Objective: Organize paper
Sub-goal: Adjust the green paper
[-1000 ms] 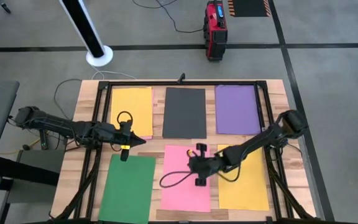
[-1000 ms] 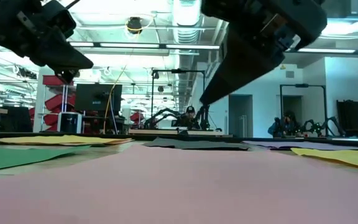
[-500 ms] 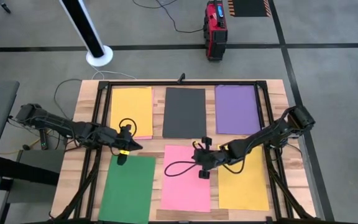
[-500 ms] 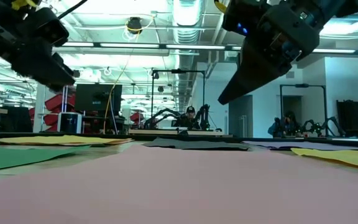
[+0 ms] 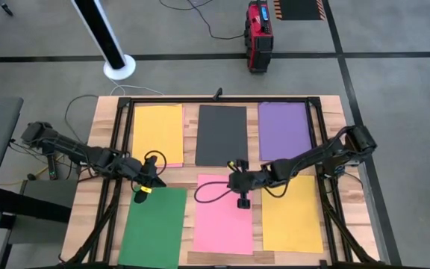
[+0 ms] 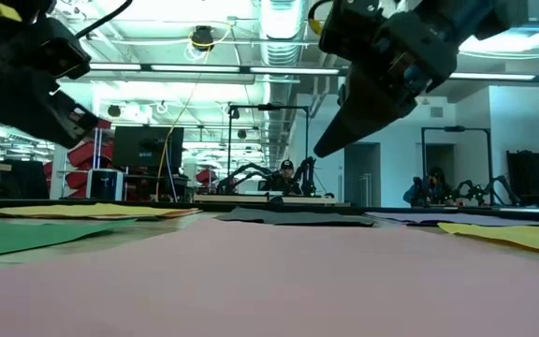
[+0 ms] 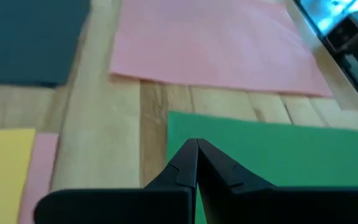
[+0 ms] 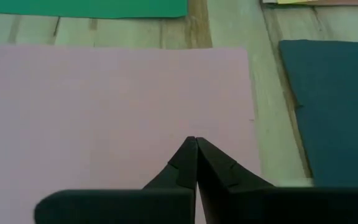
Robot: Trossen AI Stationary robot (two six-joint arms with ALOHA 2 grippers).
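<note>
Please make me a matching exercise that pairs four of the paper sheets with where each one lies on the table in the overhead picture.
Sheets:
1. green sheet
2. dark grey sheet
3. purple sheet
4. pink sheet

Places:
A. far row, middle
B. near row, middle
C. near row, on the left arm's side
D. far row, on the right arm's side

Pairs: 1-C, 2-A, 3-D, 4-B

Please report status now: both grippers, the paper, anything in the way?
Left gripper shut, empty, above green sheet top edge. Right gripper shut, empty, above pink sheet top edge. Six sheets flat, apart, another pink one partly under the far yellow sheet. Nothing in the way.
</note>
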